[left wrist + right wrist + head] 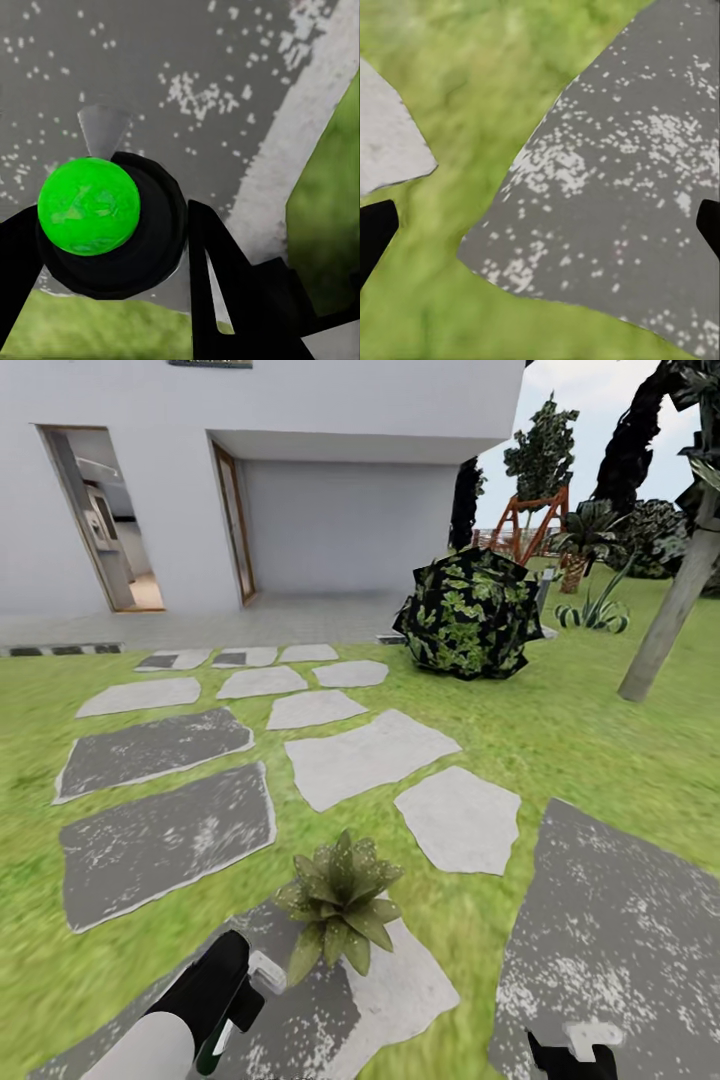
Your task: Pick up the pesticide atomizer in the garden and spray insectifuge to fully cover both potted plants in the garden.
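Seemingly, left gripper clamps the atomizer near the potted plant; right gripper gapes.

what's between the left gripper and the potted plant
Nothing but bare grey stepping stone: in the head view, the left gripper, holding the atomizer, sits beside the potted plant.

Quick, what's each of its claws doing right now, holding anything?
Left gripper: closed on the atomizer, the black bottle with a green cap.
Right gripper: open, holding nothing, above grass and a stepping stone.

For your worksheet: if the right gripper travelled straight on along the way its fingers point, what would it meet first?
Most likely the dark grey stepping stone lying between the right gripper's spread fingertips, with lawn beside it. How far off the stone is cannot be judged.
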Available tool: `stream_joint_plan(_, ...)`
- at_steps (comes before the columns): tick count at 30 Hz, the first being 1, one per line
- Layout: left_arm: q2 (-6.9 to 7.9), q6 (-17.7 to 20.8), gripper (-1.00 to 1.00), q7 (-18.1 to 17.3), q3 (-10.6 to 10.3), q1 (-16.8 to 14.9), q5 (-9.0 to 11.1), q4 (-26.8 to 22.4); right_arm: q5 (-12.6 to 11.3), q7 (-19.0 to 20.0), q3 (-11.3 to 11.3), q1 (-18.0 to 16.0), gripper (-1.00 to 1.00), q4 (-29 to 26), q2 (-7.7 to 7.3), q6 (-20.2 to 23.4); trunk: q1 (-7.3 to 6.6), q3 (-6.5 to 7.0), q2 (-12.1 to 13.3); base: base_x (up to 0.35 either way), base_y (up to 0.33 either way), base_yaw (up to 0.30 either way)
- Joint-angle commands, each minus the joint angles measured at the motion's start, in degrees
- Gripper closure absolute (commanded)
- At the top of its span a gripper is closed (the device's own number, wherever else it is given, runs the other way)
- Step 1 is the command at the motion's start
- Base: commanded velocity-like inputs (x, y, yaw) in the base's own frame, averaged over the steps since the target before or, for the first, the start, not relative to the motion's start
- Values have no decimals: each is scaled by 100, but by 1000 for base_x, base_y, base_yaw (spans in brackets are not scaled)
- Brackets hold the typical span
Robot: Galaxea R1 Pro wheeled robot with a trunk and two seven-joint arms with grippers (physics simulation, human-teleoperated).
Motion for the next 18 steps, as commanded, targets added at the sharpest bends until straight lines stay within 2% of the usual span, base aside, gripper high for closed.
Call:
stream_joint_plan(1, -3, 10, 100, -49, 29, -3, -63, -6, 22, 45, -47, -4, -100, 1, 1, -22, -1, -5, -2, -3, -2, 277)
stream_joint_plan(5, -11, 10, 100, -46, 184, -3, -64, 0, 23, 45, -51, -4, -100, 1, 1, -22, -1, -5, -2, -1, -1, 277)
stream_joint_plan(10, -66, 22, 100, 22, 229, -3, -62, 28, 23, 44, -51, -4, -100, 1, 1, -22, -1, -5, -2, 0, 0, 262)
stream_joint_plan(18, -88, 19, 100, 144, 199, -3, -40, 55, 17, 45, -52, -4, -100, -1, -7, -22, -1, -5, -2, 0, 0, 36)
